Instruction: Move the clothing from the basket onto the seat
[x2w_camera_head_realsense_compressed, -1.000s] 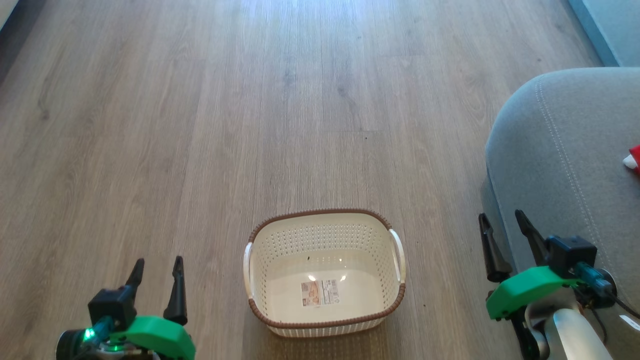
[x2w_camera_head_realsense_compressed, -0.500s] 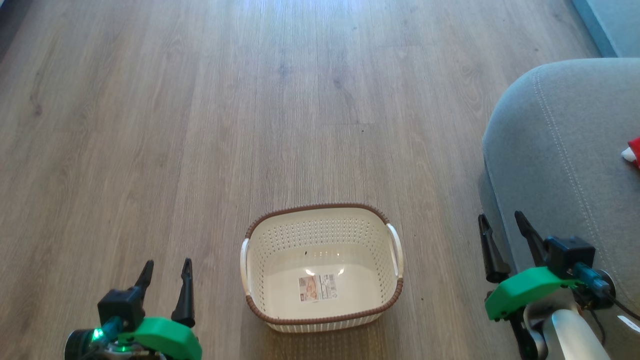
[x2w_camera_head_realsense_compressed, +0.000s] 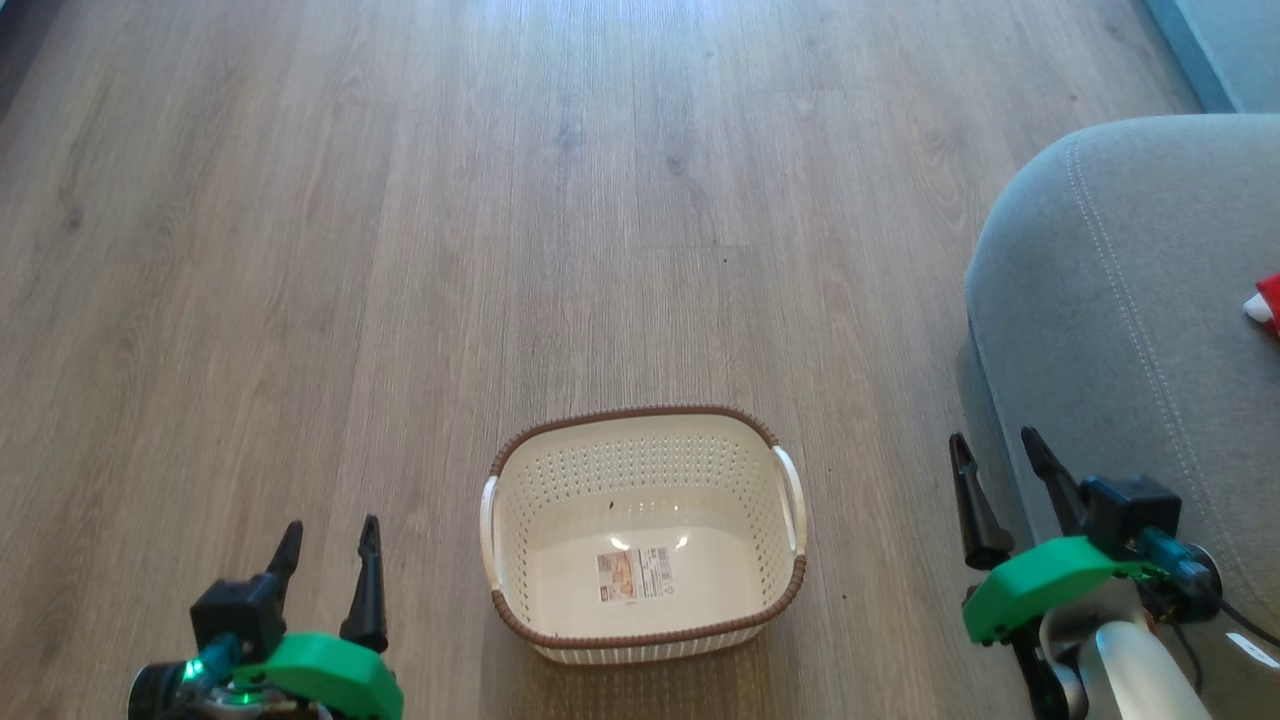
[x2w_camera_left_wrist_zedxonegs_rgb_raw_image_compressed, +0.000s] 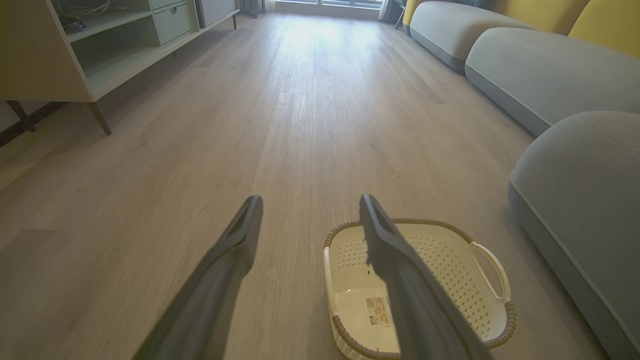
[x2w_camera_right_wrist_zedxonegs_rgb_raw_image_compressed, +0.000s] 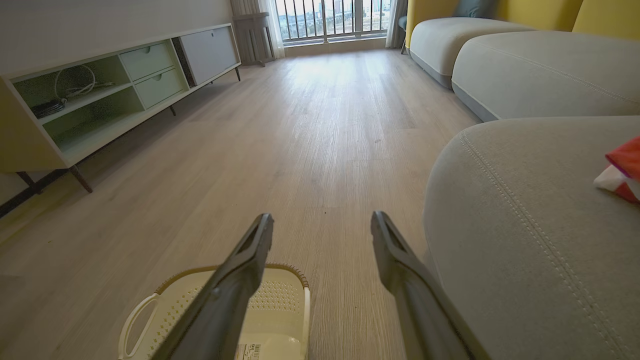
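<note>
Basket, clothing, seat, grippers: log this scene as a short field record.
basket: on the wooden floor, no clothing inside
clothing: red and white piece lying on the seat, at the head view's right edge
seat: grey cushion, right of basket
left gripper: open, holding nothing, left of basket
right gripper: open, holding nothing, beside seat
</note>
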